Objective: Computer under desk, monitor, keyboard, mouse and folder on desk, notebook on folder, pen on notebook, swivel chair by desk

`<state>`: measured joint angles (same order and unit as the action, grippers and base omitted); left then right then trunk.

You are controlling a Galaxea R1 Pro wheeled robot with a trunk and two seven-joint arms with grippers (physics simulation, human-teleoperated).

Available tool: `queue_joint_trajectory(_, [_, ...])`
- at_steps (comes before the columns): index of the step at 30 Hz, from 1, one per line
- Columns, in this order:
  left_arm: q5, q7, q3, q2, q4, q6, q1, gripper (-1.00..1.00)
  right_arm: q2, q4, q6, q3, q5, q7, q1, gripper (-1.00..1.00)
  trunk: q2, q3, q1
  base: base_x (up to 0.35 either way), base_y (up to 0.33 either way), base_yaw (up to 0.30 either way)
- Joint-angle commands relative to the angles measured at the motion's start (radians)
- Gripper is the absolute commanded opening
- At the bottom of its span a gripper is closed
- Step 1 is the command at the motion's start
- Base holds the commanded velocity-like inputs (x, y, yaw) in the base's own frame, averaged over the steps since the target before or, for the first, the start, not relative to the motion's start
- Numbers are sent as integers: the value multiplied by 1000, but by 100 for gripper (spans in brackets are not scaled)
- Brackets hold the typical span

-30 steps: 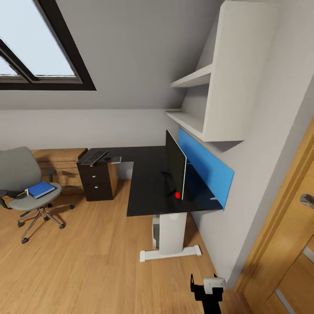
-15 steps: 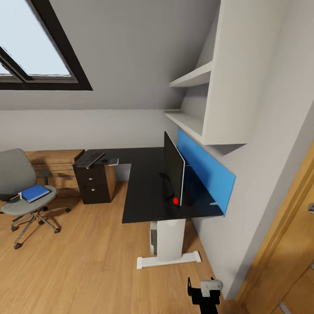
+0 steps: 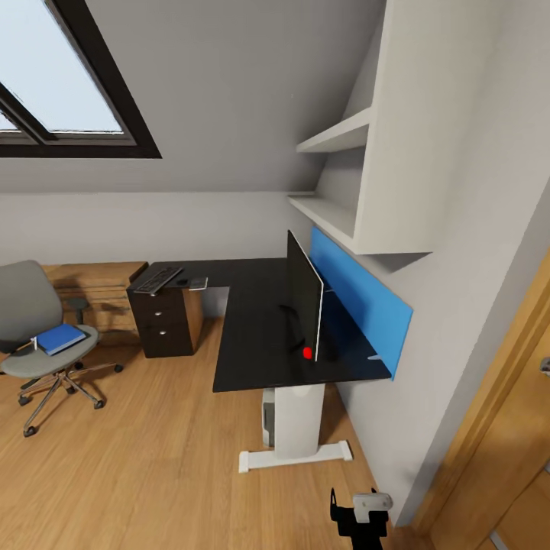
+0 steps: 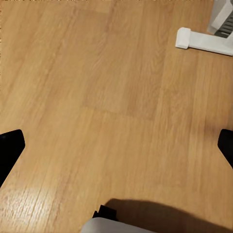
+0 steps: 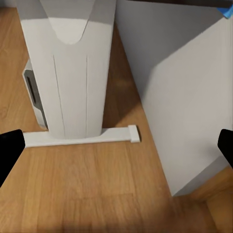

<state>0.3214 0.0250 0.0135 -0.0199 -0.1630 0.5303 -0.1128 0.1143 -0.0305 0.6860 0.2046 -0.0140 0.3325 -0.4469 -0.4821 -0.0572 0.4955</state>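
Observation:
The black-topped desk (image 3: pixel 252 336) with its blue back panel stands against the right wall. On it the monitor (image 3: pixel 304 302) stands edge-on. The keyboard (image 3: pixel 156 279), a small dark mouse (image 3: pixel 182 281) and the grey notebook (image 3: pixel 199 283) lie at the desk's far end. The grey swivel chair (image 3: pixel 27 305) stands apart at the left with the blue folder (image 3: pixel 59 338) on its seat and a small light stick, seemingly the pen (image 3: pixel 34 344), beside it. The computer (image 3: pixel 267 416) sits under the desk by the white leg (image 5: pixel 73 73). My left gripper (image 4: pixel 116 145) and right gripper (image 5: pixel 116 145) are open over the floor.
White wall shelves (image 3: pixel 344 176) hang above the desk. A light-wood dresser (image 3: pixel 99 286) stands behind the chair. A wooden door (image 3: pixel 504 428) is at the right. The desk's white foot (image 4: pixel 204 41) rests on the wood floor (image 3: pixel 153 458), with my right arm (image 3: pixel 359 519) low in front.
The whole picture has shifted a little to the left since a second ago, so the camera moved. Nothing in the room has moved and both grippers stay open.

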Motion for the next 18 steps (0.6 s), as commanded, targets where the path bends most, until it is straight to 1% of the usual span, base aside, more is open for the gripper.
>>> queue_joint_trajectory(1, [1,3,2,0,0,3,-1,100,0,1,0,8,-2,9,-1,100,-2,-2,0,0,0,0])
queue_joint_trajectory(9, [1,3,1,-1,0,2,-1,100,6,8,3,13,-3,5,-1,100,-2,-2,0,0,12,0])
queue_joint_trajectory(14, [2,3,2,-1,0,3,-1,100,3,8,3,13,-3,2,-1,100,-2,-2,0,0,184,0])
queue_joint_trajectory(18, [2,3,1,0,0,3,-1,100,3,9,3,12,-3,-38,-1,100,-2,-2,0,0,256,0])
